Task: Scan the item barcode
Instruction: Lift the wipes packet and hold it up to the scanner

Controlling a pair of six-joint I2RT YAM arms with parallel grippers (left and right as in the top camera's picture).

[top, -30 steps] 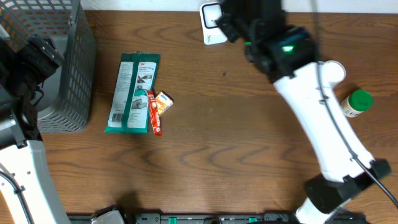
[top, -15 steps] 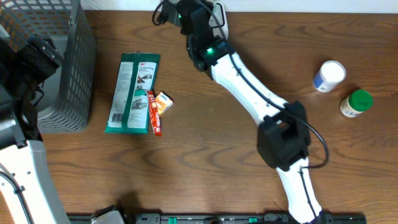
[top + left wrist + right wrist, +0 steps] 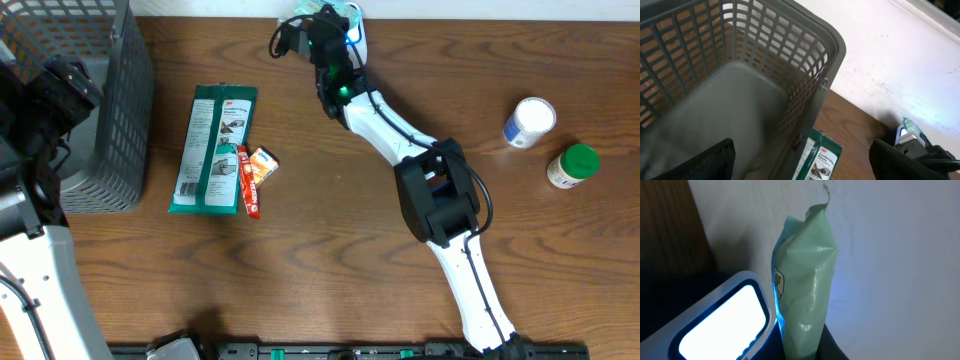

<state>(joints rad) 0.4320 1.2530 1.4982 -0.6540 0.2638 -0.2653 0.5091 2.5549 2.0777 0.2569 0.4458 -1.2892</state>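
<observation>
Scan step in hand: R gripper point(image 3: 330, 25) is clamped shut on a pale green pouch point(image 3: 805, 280), held upright at the far table edge, just beside the scanner point(image 3: 722, 320), whose window glows blue-white. In the R wrist view the pouch sits roughly edge-on to that window. No barcode shows on the visible side, so can't tell if the code faces the reader. Next move prob. calls for a small wrist roll to turn the printed face toward the window, w/o loosening the pinch on the thin film. L gripper point(image 3: 801, 146) hangs wide open, empty, above the grey basket point(image 3: 830, 55). Green wipes pack point(image 3: 213, 150) + small orange packet point(image 3: 262, 163) lie on the table, well apart from the scanner.
</observation>
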